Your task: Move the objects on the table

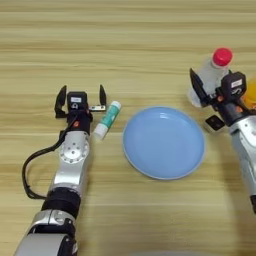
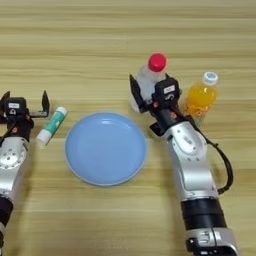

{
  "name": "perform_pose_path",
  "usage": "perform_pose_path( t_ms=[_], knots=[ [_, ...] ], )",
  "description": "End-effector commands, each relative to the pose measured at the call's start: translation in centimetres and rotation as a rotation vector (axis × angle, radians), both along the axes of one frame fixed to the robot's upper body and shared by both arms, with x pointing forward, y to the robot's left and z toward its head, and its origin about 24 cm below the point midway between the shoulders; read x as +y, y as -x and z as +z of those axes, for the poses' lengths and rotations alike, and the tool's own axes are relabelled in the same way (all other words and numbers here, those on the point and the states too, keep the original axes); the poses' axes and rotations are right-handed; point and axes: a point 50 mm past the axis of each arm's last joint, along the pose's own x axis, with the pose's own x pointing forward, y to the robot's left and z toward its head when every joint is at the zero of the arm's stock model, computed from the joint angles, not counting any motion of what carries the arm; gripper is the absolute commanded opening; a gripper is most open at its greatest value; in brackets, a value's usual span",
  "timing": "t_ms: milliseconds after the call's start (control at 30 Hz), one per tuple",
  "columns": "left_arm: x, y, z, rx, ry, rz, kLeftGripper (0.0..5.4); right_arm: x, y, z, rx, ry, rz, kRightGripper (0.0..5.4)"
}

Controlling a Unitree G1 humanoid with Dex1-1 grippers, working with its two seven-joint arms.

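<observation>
1. While my two arms reach up over the wide light-brown wooden worktop (image 2: 100, 30) with its horizontal plank grain, a round pale-blue plate (image 2: 105, 148) lies flat between them.
2. My right gripper (image 2: 142, 92) sits at the tall clear plastic bottle with a red cap (image 2: 150, 75), just beyond the plate's far right rim. One black finger (image 2: 134, 89) shows on the bottle's left side; the other is hidden behind the gripper body, so the fingers look spread about the bottle's lower part, but I cannot tell whether they press on it.
3. That clear bottle has its red cap above my gripper and its top leaning slightly to the right in the picture.
4. Just to the right of my right gripper stands the small orange-juice bottle with a white cap (image 2: 201, 98), upright, close beside my wrist and apart from the clear bottle.
5. My left gripper (image 1: 81, 96) is held just above the worktop left of the plate, its two black fingers spread wide and pointing away from me, with nothing between them.
6. Just beside the right finger of my left gripper lies a small white-and-green tube (image 1: 107, 119), on its side and slanted, between that gripper and the plate; whether it touches the finger I cannot tell.
</observation>
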Motion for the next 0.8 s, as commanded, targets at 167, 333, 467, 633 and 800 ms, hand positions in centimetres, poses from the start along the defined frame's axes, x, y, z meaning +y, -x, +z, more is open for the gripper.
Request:
perform_pose_path(
  t_ms=[167,333,467,633,800],
  knots=[
    [-0.2,-0.1,0.1,-0.004,-0.01,-0.004,5.4,2.5,1.6,-0.8,0.065,0.031,0.186,3.25],
    [-0.2,-0.1,0.1,-0.003,-0.01,-0.004,5.4,3.0,1.9,-1.7,0.104,0.063,0.224,3.25],
    [-0.2,-0.1,0.0,-0.003,-0.009,-0.003,5.4,3.3,1.9,-2.4,0.128,0.073,0.232,3.25],
    [-0.2,-0.1,0.1,-0.003,-0.008,-0.004,5.4,3.7,1.9,-3.4,0.17,0.078,0.248,3.25],
    [-0.3,-0.1,0.1,-0.004,-0.008,-0.004,5.4,3.9,1.8,-4.0,0.189,0.092,0.249,3.25]
  ],
)
